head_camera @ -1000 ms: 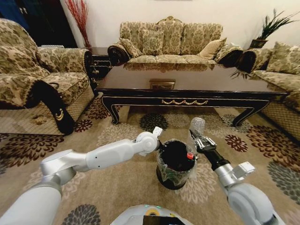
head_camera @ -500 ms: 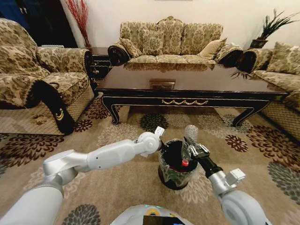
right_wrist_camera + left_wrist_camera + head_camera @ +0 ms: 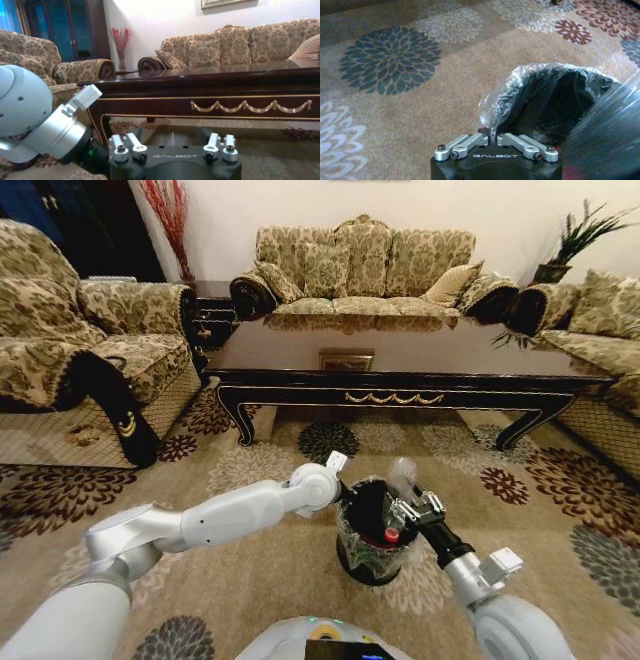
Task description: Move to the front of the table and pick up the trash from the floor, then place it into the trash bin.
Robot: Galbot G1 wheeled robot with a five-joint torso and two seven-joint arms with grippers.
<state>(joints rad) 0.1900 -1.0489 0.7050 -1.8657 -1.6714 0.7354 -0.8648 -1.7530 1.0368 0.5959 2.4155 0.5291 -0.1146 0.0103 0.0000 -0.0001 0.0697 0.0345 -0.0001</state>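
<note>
We stand in a home living room — patterned sofas (image 3: 365, 265) round a long dark coffee table (image 3: 400, 360), flowered carpet (image 3: 250, 580) underfoot, a potted plant (image 3: 580, 235) in the corner.

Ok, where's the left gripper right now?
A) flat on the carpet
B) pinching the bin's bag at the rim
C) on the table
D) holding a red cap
B: the left gripper is shut on the clear bag at the bin rim.

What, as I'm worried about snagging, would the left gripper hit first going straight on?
Probably the clear plastic bag lining the small round black trash bin: the left gripper sits at its rim, pointing across the mouth.
</note>
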